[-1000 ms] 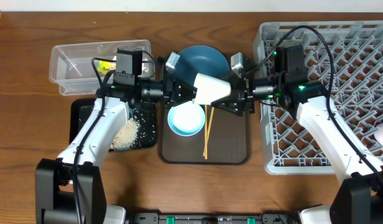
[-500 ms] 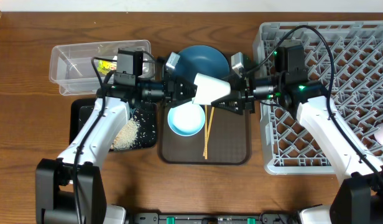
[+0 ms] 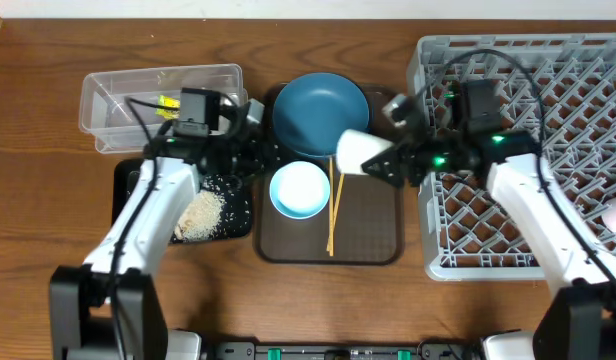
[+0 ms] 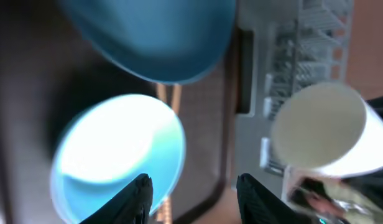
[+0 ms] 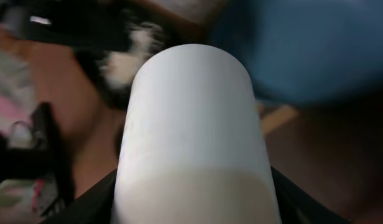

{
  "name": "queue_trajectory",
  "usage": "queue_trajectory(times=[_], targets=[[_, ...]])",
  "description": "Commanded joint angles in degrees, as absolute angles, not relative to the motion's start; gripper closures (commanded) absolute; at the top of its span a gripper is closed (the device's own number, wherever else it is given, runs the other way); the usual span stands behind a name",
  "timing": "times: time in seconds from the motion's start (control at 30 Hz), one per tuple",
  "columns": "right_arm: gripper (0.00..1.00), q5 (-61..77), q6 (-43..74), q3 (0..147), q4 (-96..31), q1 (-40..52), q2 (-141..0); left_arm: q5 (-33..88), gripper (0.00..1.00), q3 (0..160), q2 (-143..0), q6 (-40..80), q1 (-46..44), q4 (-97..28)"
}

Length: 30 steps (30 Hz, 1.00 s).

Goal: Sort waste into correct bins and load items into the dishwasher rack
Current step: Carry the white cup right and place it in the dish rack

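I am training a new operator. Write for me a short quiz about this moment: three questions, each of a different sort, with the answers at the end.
1. True or false: the left pincer is open and holds nothing.
2. What does the right pincer hold?
A) the white bowl
B) the pale cup
C) the chopsticks
3. Fill in the word: the rice scraps lie in a shallow tray of ___ colour.

Key: 1 true. 2 B. 3 black.
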State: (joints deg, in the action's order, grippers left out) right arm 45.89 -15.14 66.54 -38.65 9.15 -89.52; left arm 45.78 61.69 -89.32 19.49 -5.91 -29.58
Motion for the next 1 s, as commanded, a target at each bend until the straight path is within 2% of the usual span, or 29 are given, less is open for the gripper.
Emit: queue_trajectory(times=[0.0, 0.2, 0.37, 0.6, 0.97], targets=[[0.83, 39.46, -14.13, 70.24, -40.86, 4.29, -84.38, 38.39, 0.52, 62.13, -84.4, 15.03, -4.58, -31.53], [0.87, 25.45, -10.15, 74.98, -48.05, -4.93, -80.97, 25.02, 0.5, 62.13, -78.67, 14.59, -4.4, -37.32], [0.92, 11.49, -1.87, 78.7, -52.9, -12.78, -81.01, 21.32, 0.48, 62.13, -76.2, 14.59, -4.4, -40.1], [0.86, 9.91, -0.69, 80.66, -54.48, -24.01, -81.34, 21.34, 0.47, 62.13, -75.96, 14.59, -4.4, -40.27], [0.95, 4.47, 1.3, 80.66, -54.85, -36.67, -88.68, 21.34, 0.47, 62.11, -75.96, 14.61, -4.4, -41.28]])
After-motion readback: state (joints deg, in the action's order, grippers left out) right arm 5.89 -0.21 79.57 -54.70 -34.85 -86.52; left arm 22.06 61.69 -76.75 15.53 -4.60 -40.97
